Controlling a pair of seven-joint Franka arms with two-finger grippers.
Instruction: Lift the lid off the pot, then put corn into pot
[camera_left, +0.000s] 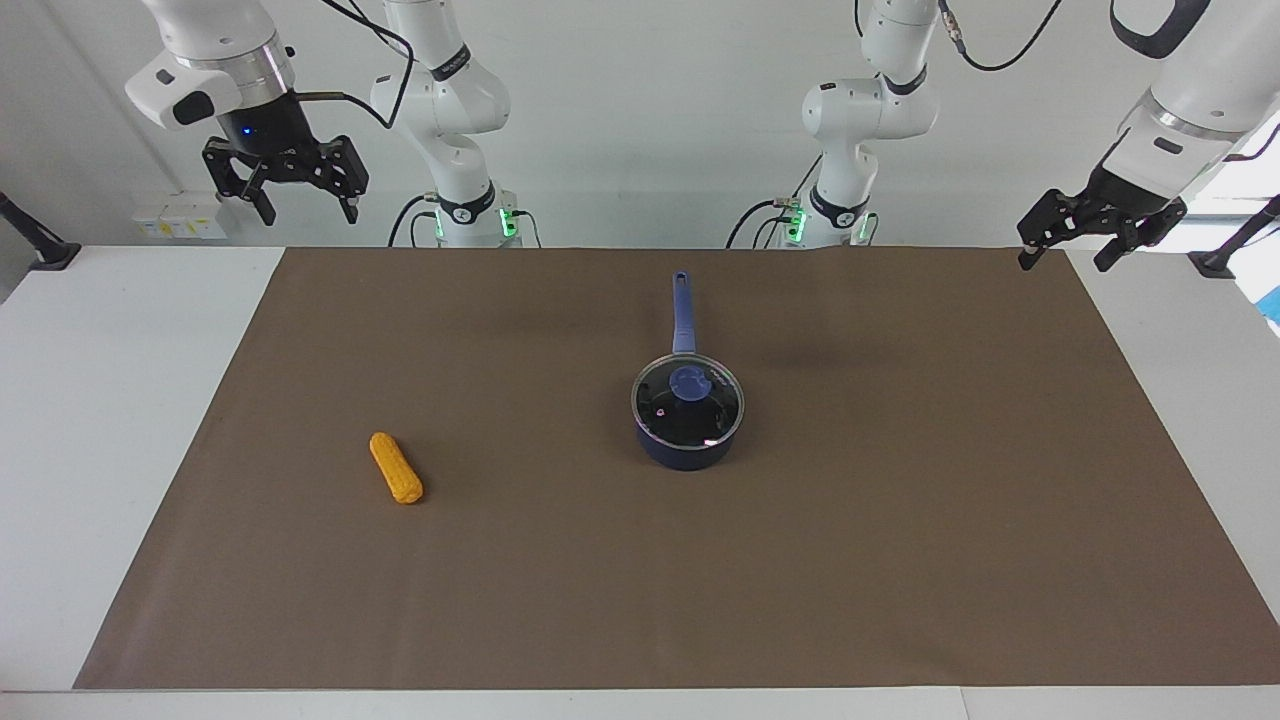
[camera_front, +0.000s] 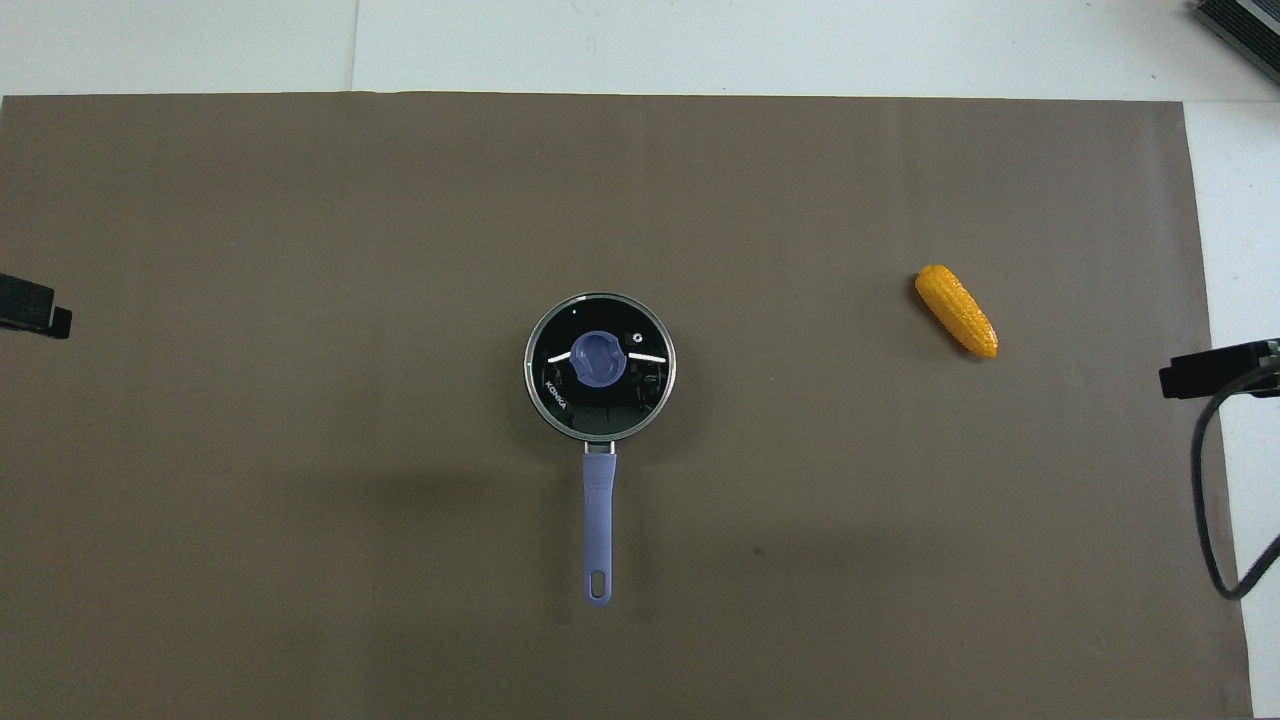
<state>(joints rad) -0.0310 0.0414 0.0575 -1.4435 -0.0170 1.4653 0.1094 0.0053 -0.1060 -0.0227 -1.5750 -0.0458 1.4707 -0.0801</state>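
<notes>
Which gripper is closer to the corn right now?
The right. The right gripper hangs open, raised at the corn's end of the table. The left gripper hangs open over the other end, with the pot between it and the corn.

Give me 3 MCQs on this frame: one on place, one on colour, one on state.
1. Where does the corn lie relative to the pot?
A. in it
B. toward the right arm's end of the table
C. on the lid

2. What colour is the knob of the lid?
A. red
B. blue
C. yellow

3. What is the lid's state?
A. on the pot
B. flat on the mat
C. held in the air

Answers: 1 B, the corn sits on the brown mat at that end. 2 B, the knob matches the handle. 3 A, its rim rests on the pot.
</notes>
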